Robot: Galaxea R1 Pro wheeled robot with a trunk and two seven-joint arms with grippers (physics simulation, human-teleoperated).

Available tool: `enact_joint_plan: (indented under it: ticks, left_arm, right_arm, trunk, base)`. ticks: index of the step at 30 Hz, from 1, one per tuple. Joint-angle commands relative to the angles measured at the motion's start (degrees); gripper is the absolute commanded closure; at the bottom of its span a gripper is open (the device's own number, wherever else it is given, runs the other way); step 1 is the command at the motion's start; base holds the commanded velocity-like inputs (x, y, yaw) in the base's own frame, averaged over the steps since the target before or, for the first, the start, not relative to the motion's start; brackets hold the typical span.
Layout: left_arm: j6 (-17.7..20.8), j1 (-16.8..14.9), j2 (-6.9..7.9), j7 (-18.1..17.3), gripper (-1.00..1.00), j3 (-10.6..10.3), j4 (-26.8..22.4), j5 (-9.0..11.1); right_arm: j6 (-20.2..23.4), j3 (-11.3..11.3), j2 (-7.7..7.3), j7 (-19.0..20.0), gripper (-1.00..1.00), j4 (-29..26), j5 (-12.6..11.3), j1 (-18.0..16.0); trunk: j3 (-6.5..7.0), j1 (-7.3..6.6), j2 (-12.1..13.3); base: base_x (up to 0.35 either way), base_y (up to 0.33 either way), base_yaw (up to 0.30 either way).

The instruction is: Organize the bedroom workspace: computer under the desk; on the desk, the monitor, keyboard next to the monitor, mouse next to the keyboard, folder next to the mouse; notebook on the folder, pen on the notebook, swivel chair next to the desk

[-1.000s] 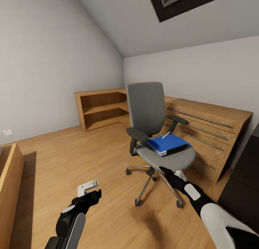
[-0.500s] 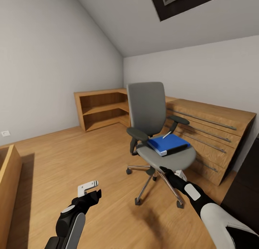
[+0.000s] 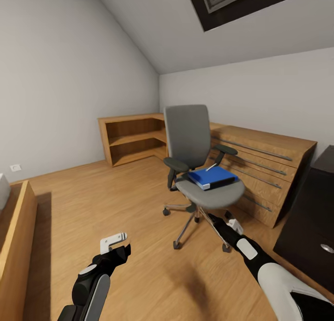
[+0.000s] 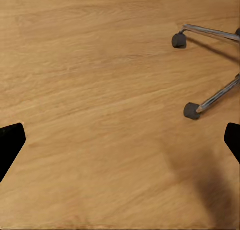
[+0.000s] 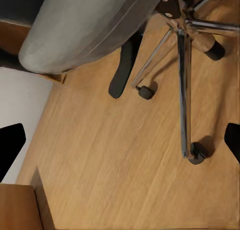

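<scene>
Evidently both claws, left claw (image 3: 114, 246) and right claw (image 3: 230, 224), stood wide and empty; we judged the folder (image 3: 212, 177) on the swivel chair (image 3: 199, 163), just beyond the right claw, awaited pickup.

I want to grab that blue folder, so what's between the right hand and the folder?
In the head view, the swivel chair's grey seat edge and chrome base lie between the right hand and the folder, which rests on the seat.
</scene>
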Motion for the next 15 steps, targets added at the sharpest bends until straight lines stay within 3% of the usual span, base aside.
enact_joint_plan:
  ticks: [1,6,11,15]
  left_arm:
    - [0.14,-0.04,0.00,0.55,-1.00,-0.05,-0.07,0.60]
    - [0.14,-0.04,0.00,0.55,-1.00,-0.05,-0.07,0.61]
    - [0.13,-0.04,0.00,0.59,-1.00,-0.12,-0.08,0.53]
    - [0.14,-0.04,0.00,0.62,-1.00,-0.13,-0.08,0.52]
  right_arm:
    - [-0.57,-0.31,0.04,0.17,-1.00,0.23,-0.27,-0.03]
    - [-6.03,-0.29,0.40,-0.60,-1.00,1.08,0.03,-0.01]
    - [-10.04,1.74,0.66,-5.68,-1.00,1.84,1.16,-0.03]
    - [-12.41,2.49,0.73,-7.12,-1.00,2.00,1.81,-0.02]
  trunk:
    - [-0.06,-0.05,-0.03]
    - [-0.06,-0.05,-0.03]
    - [1.05,-0.18,0.04]
    - [1.94,-0.28,0.09]
  base:
    - [-0.335,0.000,0.000]
    - [-0.118,0.000,0.000]
    - [-0.012,0.000,0.000]
    - [-0.003,0.000,0.000]
